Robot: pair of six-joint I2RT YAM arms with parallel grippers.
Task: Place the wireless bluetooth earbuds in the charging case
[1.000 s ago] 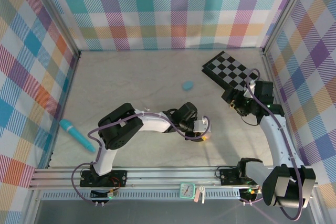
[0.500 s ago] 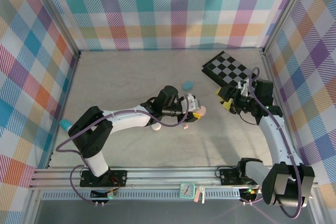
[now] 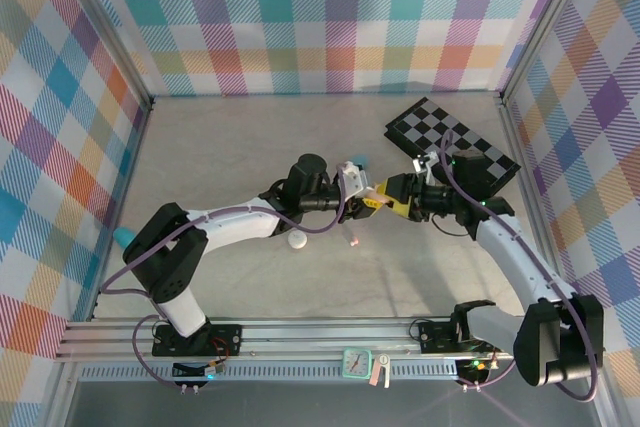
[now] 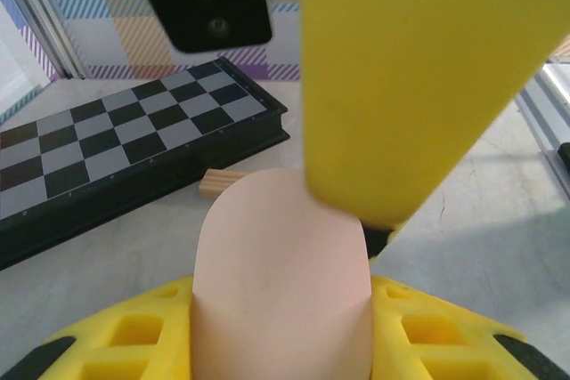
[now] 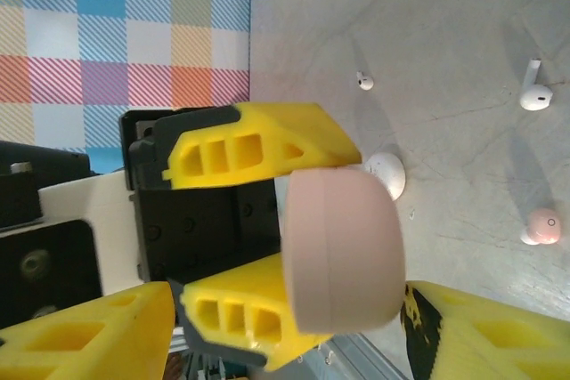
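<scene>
Mid-counter: pink case pinched, buds loose below

Near side of counter, two buds lie loose and apart: pink bud & white stemmed bud. Further out, left pincer clamps pink case by two opposite sides, off the surface. Right pincer gapes around it, one finger against its rim. Chessboard beyond. Buds look v. light, hard, slick; prob. squirt out of a pinch. Take the white one by its stem, the pink across its widest part. Case rigid, smooth.

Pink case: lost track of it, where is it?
The pink case sits mid top view, clamped in the left gripper, facing the right gripper, beside the chessboard.
</scene>
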